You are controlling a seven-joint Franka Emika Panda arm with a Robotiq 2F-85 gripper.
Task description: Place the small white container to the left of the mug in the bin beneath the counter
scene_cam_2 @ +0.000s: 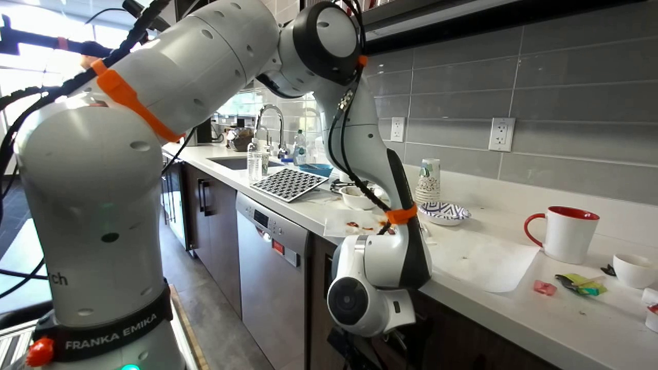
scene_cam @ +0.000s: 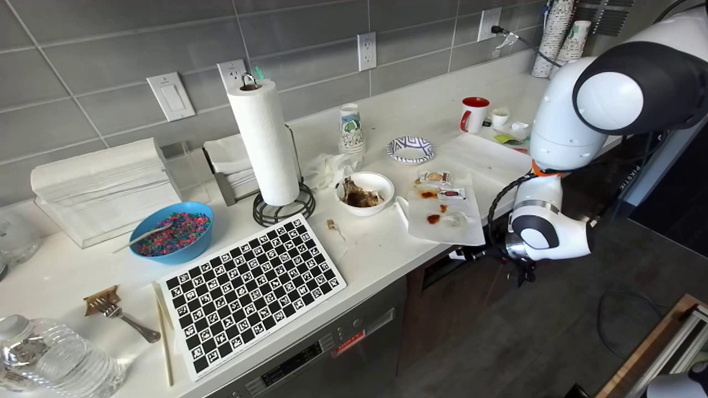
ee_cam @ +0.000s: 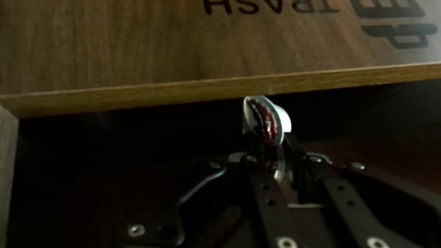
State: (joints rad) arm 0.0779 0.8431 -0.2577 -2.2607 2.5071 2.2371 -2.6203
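The gripper (ee_cam: 274,148) is clamped, its two fingers standing apart only by the thickness of the small white container (ee_cam: 264,117) held between them. In the wrist view the container sits at the fingertips, on edge, its red-and-silver foil face turned to one side and its outer part projecting past the finger ends. It is positioned at the dark bin slot (ee_cam: 137,137), just beside the long edge of the wooden panel (ee_cam: 137,51), which carries inverted TRASH lettering (ee_cam: 274,5); whether container and panel touch cannot be determined.

In an exterior view the container appears as a white shape at the tip of the tool, just below the front edge of the worktop (scene_cam: 381,249). A stained paper sheet (scene_cam: 467,221) lies along that edge, near the tool. The mug (scene_cam: 475,117), red at the rim and white below, stands upright toward the rear edge, well apart from the gripper.

In an exterior view the arm (scene_cam_2: 216,61) extends down past the front edge of the worktop. The gripper is partly visible, below the level of the worktop; its fingertips and the container cannot be made out. A small white dish (scene_cam_2: 635,271) stands near the mug.
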